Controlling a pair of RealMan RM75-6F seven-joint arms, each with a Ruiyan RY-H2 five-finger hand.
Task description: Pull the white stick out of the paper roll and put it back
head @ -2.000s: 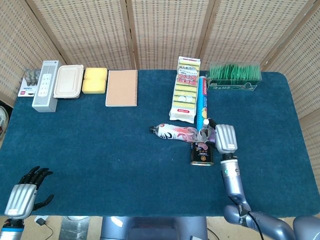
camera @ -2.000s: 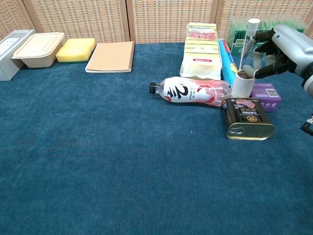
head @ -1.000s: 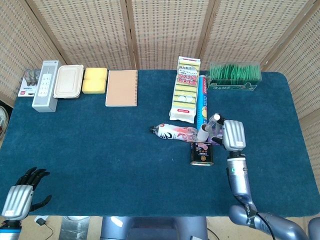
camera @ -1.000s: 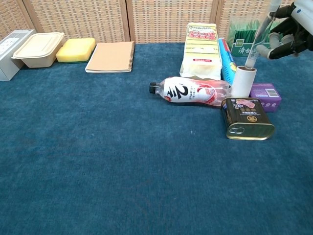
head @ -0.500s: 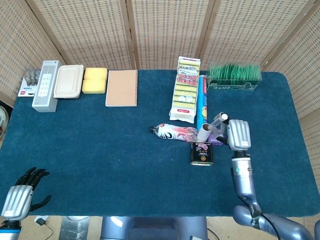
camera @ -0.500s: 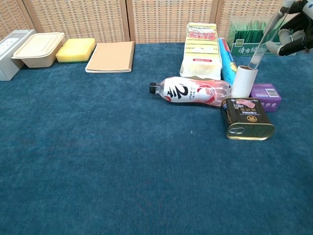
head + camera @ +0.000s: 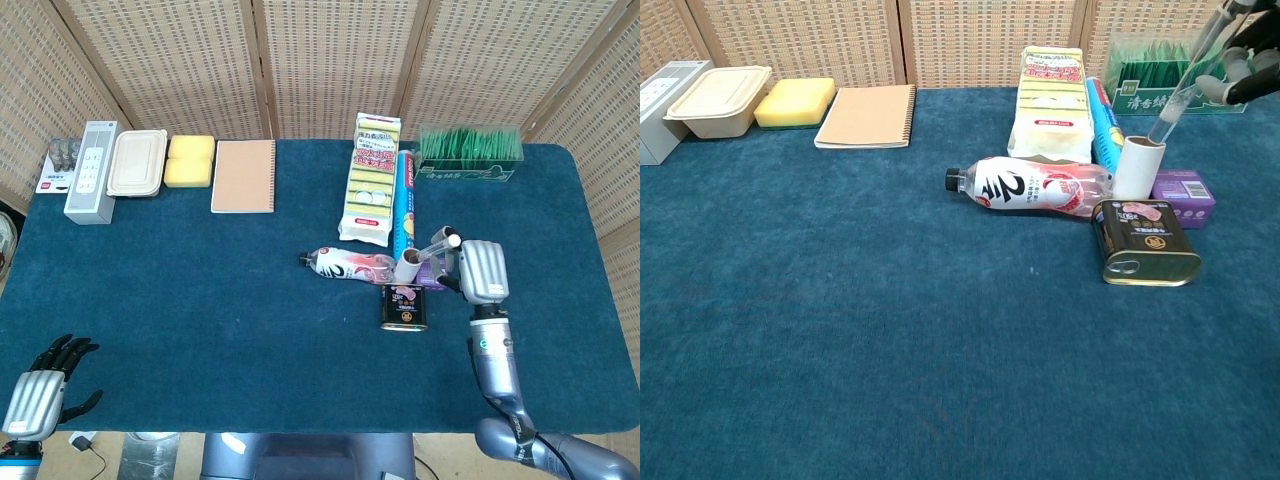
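The paper roll (image 7: 1137, 167) (image 7: 407, 266) stands upright between the lying bottle and a purple box. My right hand (image 7: 478, 270) (image 7: 1247, 78) holds the white stick (image 7: 1191, 80) (image 7: 433, 246) tilted up to the right. The stick's lower tip hangs right at the roll's top rim; whether it is still inside I cannot tell. My left hand (image 7: 45, 382) sits off the table's near left corner, fingers apart, holding nothing.
A plastic bottle (image 7: 1030, 186) lies left of the roll, a dark tin (image 7: 1145, 242) in front, a purple box (image 7: 1183, 187) to its right. Sponge packs (image 7: 1051, 102), a blue tube (image 7: 1104, 118) and a green tray (image 7: 469, 152) stand behind. Notebook (image 7: 243, 176), sponge and boxes line the far left.
My right hand has risen and drifted right, drawing the stick up out of the roll until only its tip is at the rim. The left hand has barely moved.
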